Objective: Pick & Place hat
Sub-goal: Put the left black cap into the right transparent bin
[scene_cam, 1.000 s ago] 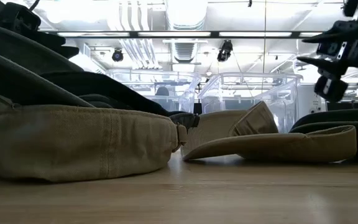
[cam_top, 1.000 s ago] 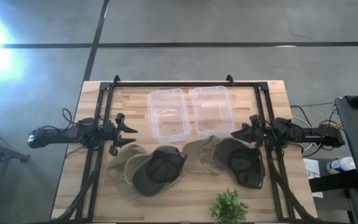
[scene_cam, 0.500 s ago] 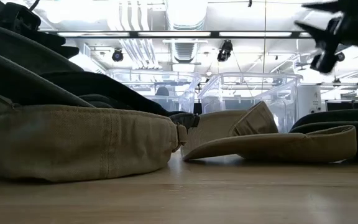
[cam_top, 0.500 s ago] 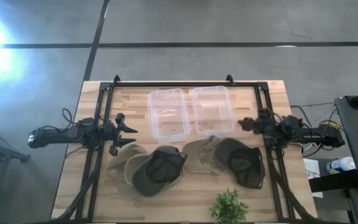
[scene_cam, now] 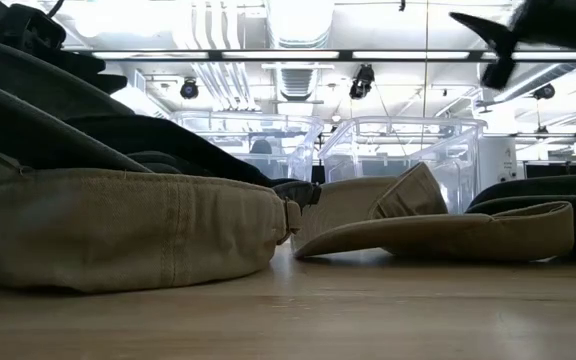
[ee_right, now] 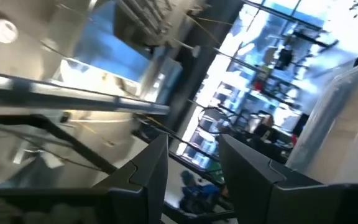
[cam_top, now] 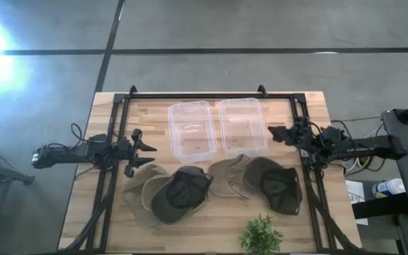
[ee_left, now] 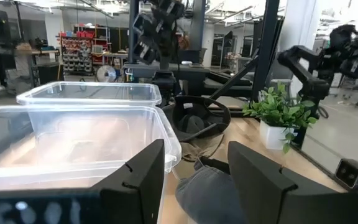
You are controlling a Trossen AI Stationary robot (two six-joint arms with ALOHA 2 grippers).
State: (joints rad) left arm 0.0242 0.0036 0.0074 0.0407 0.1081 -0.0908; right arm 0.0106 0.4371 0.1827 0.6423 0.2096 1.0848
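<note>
Clear plastic 2 bins (cam_top: 192,129), 4 hats (cam_top: 181,193), 1 plant (cam_top: 261,234)

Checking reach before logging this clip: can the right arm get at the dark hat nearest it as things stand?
Probably yes. The right gripper hangs open beside the clear bin, and the dark hat lies uncovered just in front of it on the table, only overlapping a tan hat. Nothing blocks the way down.

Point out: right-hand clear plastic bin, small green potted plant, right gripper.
right-hand clear plastic bin (cam_top: 263,126), high view, right rim.
small green potted plant (cam_top: 261,235), high view, leaves.
right gripper (cam_top: 273,132), high view, between its open fingertips.
</note>
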